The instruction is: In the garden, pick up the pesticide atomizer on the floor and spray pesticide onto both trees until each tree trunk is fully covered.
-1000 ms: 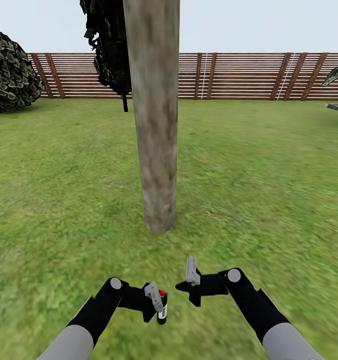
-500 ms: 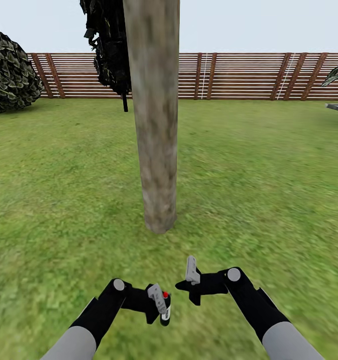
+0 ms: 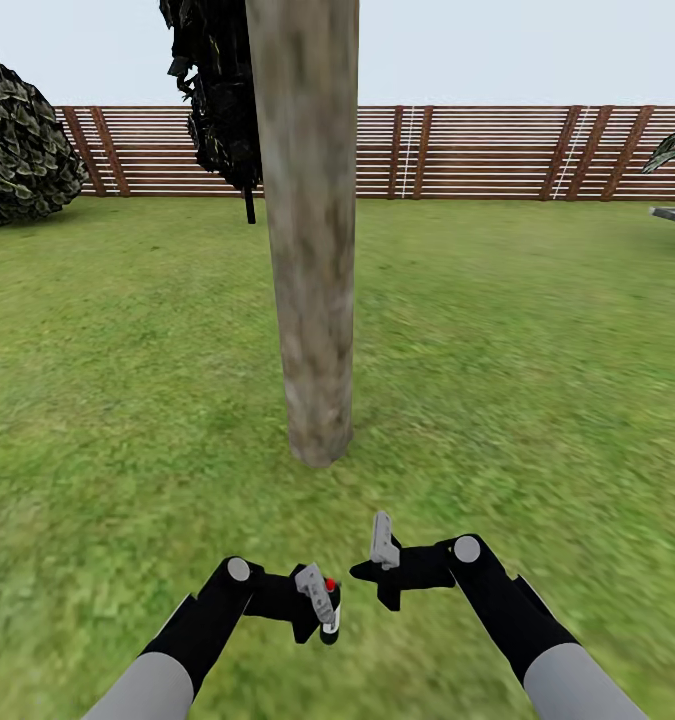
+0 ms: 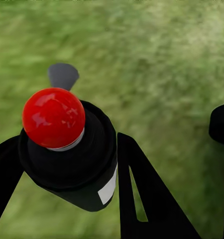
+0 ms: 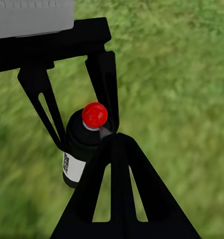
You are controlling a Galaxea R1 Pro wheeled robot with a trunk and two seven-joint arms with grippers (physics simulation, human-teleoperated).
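Between the left gripper's [image 3: 322,600] fingers [image 4: 142,199] sits the atomizer [image 3: 329,607], a small dark bottle with a red cap and a whitish label, clamped at its body and held above the grass [image 3: 127,400]. In the left wrist view the cap faces the camera and the black fingers press the bottle from both sides. In the right wrist view the same bottle [image 5: 84,144] shows upright between those two fingers [image 5: 104,84], label low on its side.

The right gripper [image 3: 379,560] hangs just beside the left one, near but apart from the bottle, holding nothing. Its fingers are closed: its grey camera housing stands up in the head view, and the wrist view shows two dark fingers [image 5: 122,199] in front, tips together.

Ahead of both arms stands the trunk [image 3: 310,250], thick and mottled grey-beige, its base on the grass a little beyond the grippers. Dark foliage [image 3: 217,90] hangs at its left. A bush [image 3: 22,140] sits far left, and the slat fence [image 3: 477,152] closes the lawn behind.
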